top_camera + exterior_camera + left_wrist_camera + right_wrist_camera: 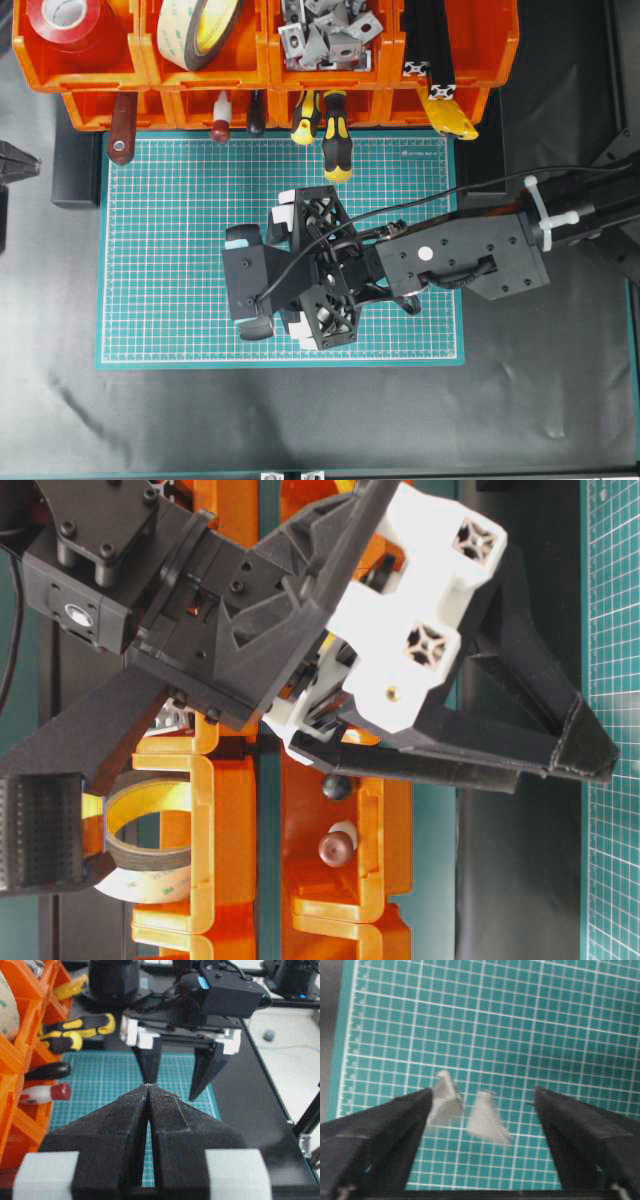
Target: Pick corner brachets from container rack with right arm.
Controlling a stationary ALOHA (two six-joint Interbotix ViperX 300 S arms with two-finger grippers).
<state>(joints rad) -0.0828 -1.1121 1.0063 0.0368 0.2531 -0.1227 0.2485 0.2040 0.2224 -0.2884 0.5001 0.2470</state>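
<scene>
Two corner brachets [470,1110]: you are seeing them blurred between the parted fingers, over the green mat [520,1020].
Right gripper [482,1110]: released.
Left gripper [148,1091]: clenched, grasping nothing.

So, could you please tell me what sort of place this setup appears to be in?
Probably a workshop or lab bench: an orange container rack holding tape rolls, screwdrivers and corner brachets, plus a green gridded cutting mat on a black tabletop.

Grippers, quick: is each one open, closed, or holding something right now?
Left gripper: closed, holding nothing.
Right gripper: open, holding nothing; two blurred corner brachets lie between its fingers over the green mat.
</scene>
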